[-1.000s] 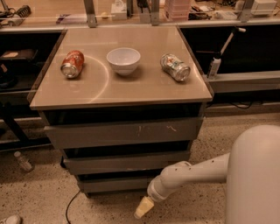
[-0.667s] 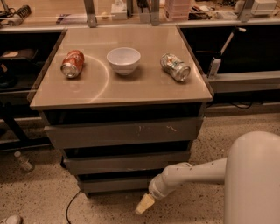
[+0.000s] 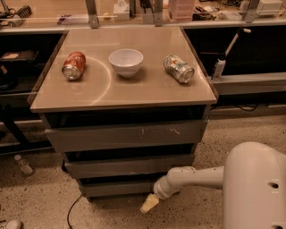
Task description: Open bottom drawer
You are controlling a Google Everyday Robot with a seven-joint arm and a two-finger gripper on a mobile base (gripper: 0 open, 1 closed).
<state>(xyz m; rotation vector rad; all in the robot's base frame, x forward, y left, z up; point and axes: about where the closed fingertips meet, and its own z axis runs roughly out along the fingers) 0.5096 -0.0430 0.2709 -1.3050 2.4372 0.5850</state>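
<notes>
The gripper (image 3: 149, 204) is hanging low at the frame's centre, just under the right part of the bottom drawer (image 3: 117, 188) front; I cannot tell whether it is spread or closed. Higher up, a white bowl (image 3: 126, 61) is sitting between two cans on the cabinet top (image 3: 134, 91).

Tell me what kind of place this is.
Probably a lab or workshop: cluttered workbenches behind, a cable on the speckled floor, and a grey drawer cabinet. The gripper hangs low near the floor, in front of the bottom drawer.
</notes>
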